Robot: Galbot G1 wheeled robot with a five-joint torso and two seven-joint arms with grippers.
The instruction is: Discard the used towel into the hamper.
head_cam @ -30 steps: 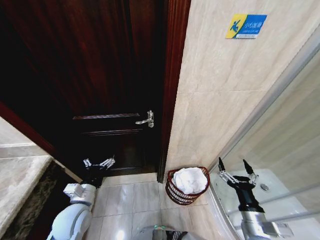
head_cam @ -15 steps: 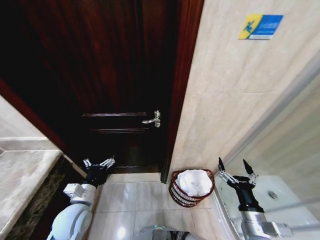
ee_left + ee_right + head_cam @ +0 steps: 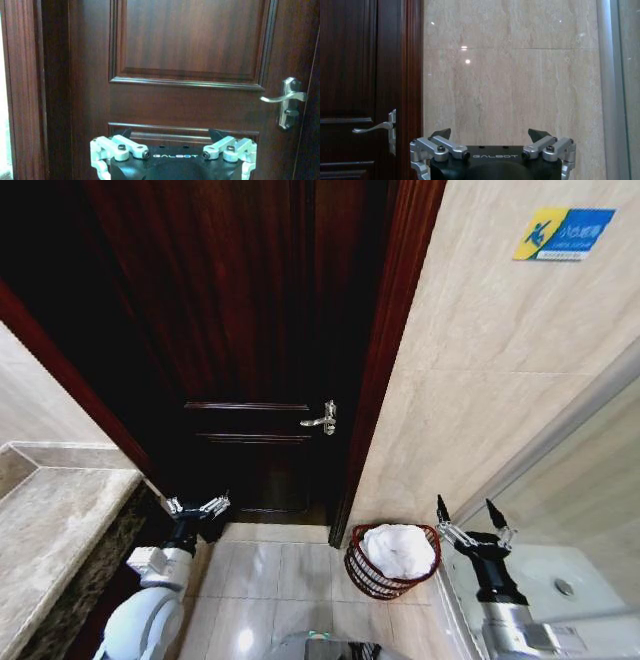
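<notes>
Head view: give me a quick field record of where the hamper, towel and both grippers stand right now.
hamper: wicker basket on the floor tiles, at the foot of the marble wall, just right of the door frame
towel: white towel already inside the hamper, bunched up
left gripper: open, empty, low in front of the dark door
right gripper: open, empty, to the right of the hamper, not touching it
door handle: silver lever, untouched

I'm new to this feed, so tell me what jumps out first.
A white towel fills the wicker hamper on the floor by the tiled wall, right of the dark door. The door's silver handle gleams on the wood. The left tool and right tool are raised, open and empty.
</notes>
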